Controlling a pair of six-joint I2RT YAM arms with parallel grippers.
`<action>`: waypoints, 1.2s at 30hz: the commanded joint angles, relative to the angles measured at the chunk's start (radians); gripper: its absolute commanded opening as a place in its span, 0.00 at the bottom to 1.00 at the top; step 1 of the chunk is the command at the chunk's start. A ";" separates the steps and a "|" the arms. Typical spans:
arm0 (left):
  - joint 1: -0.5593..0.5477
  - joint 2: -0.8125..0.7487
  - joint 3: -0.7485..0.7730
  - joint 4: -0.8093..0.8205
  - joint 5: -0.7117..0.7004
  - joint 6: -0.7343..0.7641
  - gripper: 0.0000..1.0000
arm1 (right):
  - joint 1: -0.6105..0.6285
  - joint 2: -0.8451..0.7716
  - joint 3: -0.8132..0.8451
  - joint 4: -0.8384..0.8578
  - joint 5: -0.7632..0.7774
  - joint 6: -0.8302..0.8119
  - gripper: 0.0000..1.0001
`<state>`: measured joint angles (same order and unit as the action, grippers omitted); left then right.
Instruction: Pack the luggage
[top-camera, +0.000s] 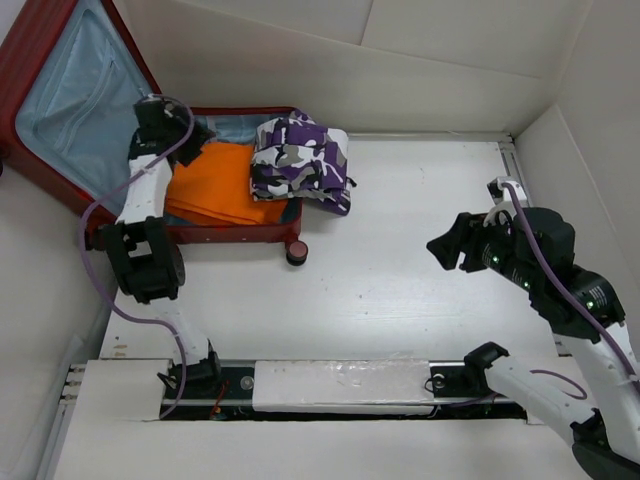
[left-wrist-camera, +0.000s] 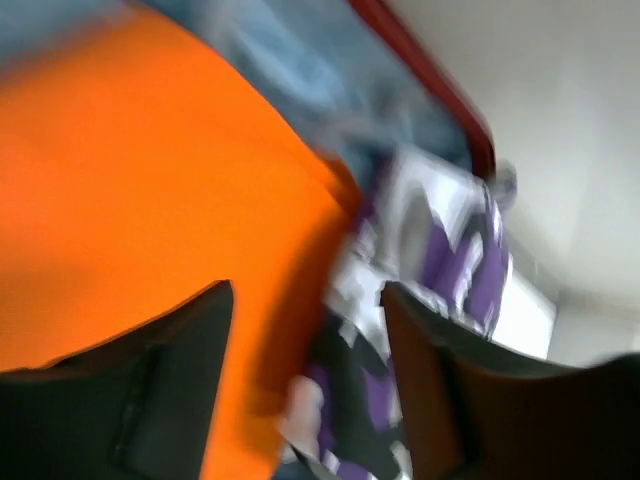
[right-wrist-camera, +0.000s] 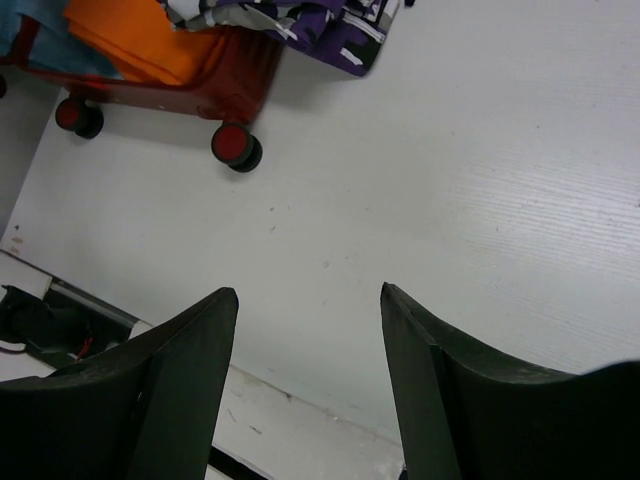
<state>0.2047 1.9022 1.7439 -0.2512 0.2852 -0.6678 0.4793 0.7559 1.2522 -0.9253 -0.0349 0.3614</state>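
The dark-red luggage (top-camera: 35, 60) lies open at the far left, its lid up and its light blue lining showing. Inside it lies a folded orange cloth (top-camera: 215, 185). A purple camouflage garment (top-camera: 300, 160) rests on the case's right rim, partly hanging onto the table. My left gripper (top-camera: 205, 133) is open and empty above the orange cloth (left-wrist-camera: 120, 180), with the camouflage garment (left-wrist-camera: 440, 250) just ahead; that view is blurred. My right gripper (top-camera: 447, 250) is open and empty over bare table at the right. Its wrist view shows the case's wheels (right-wrist-camera: 238, 146).
White walls (top-camera: 400, 70) close in the table at the back and right. A rail with cables (top-camera: 340, 385) runs along the near edge between the arm bases. A suitcase wheel (top-camera: 297, 252) sticks out onto the table.
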 joint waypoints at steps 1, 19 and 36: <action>-0.119 -0.006 -0.041 0.049 0.146 0.065 0.60 | -0.001 0.017 0.007 0.081 -0.028 -0.012 0.65; -0.163 0.170 -0.110 0.090 0.157 0.093 0.85 | -0.001 0.037 -0.011 0.072 -0.028 -0.012 0.66; -0.205 0.281 -0.247 0.722 0.546 -0.305 0.34 | -0.001 0.019 -0.069 0.063 0.009 0.017 0.66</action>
<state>0.0341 2.1792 1.5055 0.3382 0.7601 -0.9047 0.4793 0.7849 1.1896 -0.9051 -0.0486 0.3679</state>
